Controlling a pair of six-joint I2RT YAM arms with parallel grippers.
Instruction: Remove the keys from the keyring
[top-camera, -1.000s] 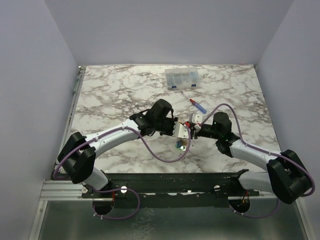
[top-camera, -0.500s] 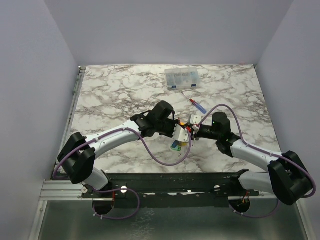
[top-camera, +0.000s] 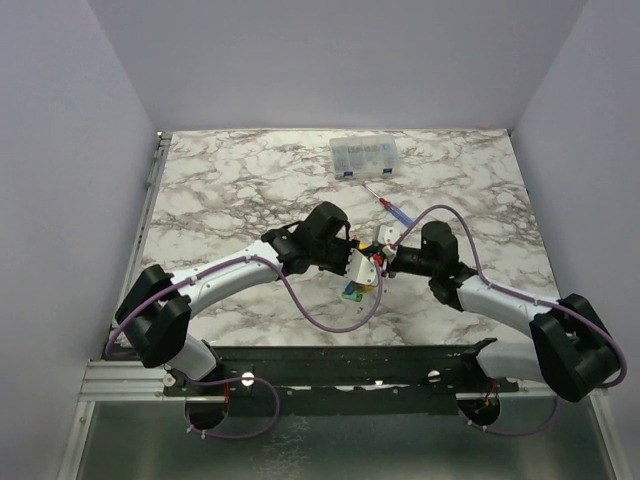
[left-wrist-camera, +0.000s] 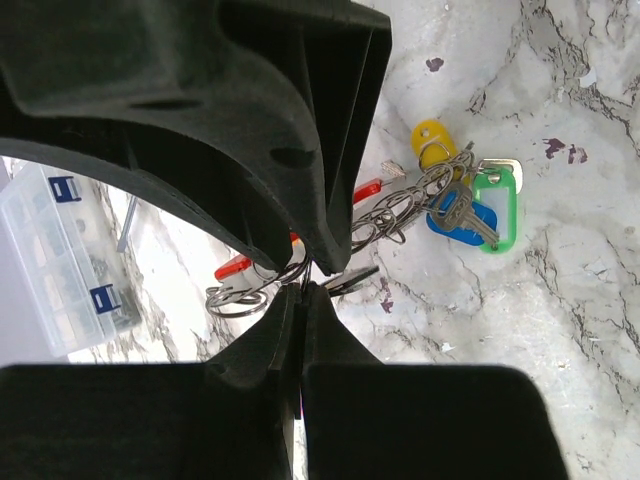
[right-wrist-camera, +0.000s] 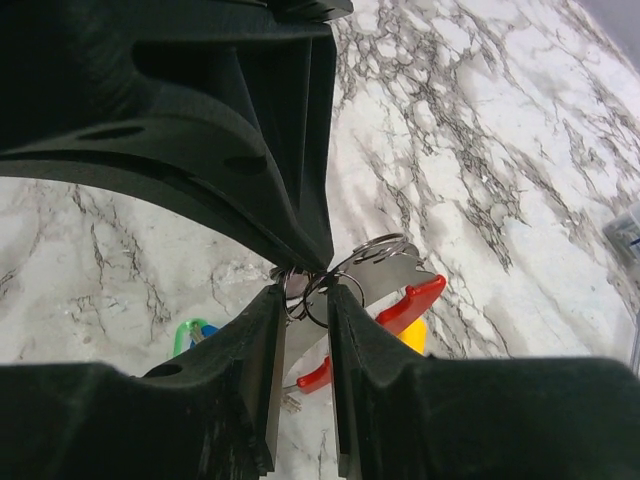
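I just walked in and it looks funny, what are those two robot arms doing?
Over the middle of the marble table, the left gripper pinches the keyring, the loop with the red band, and the right gripper is about to close on it from the opposite side. The keys, with blue, green and yellow heads, are joined to it by small wire rings. No key is off yet.

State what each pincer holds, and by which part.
Left pincer grips the red-banded silvery metal keyring by its wire coils; right pincer holds nothing yet. Coloured-tag keys dangle unheld.
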